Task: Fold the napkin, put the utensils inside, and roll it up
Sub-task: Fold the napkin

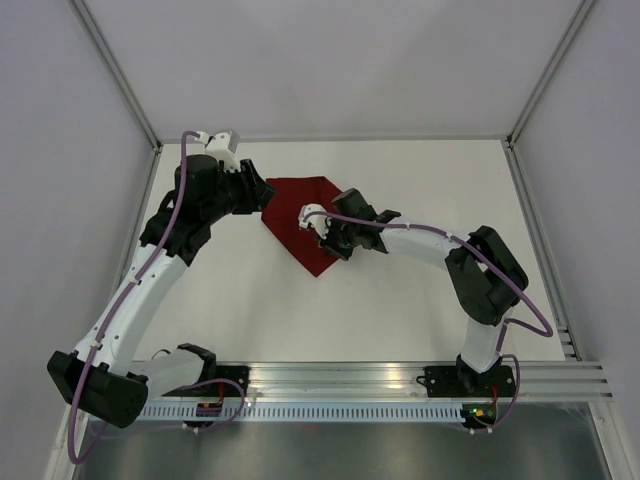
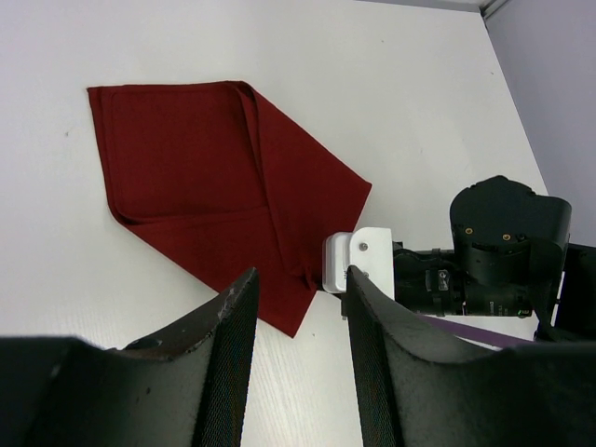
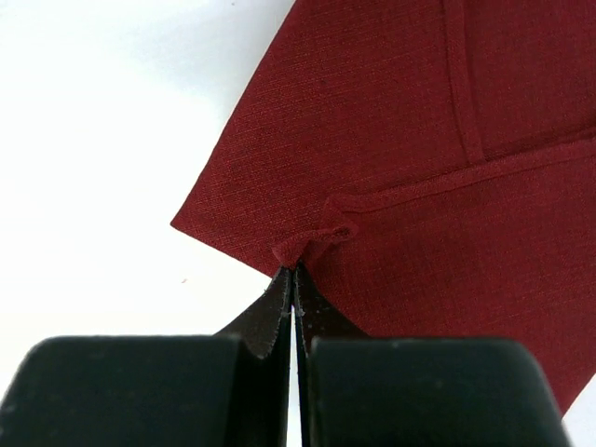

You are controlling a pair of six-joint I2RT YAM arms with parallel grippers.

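**Item 1: napkin**. Dark red cloth with no pattern. You will find it lying on the white table, in the far middle of the surface, between the two arms. It is partly folded. From the left wrist you see one squarish layer lying flat over a wider one, with hem lines crossing where they overlap. In the overhead view one corner points toward the near edge. It lies flat apart from one small puckered spot on its edge.

**Item 2: right claw**. Its fingers are pressed together, and a small bunch of the napkin's hemmed edge is pinched between the tips. The cloth wrinkles up right at the pinch. From above you see this claw low over the right side of the cloth.

**Item 3: left claw**. Its two dark fingers stand apart, with nothing between them. It looks across the cloth toward the right arm's wrist. In the overhead view it sits at the napkin's left corner. From that angle you cannot tell whether the tips touch the cloth.

**Item 4: table**. White and matte, carrying the napkin.
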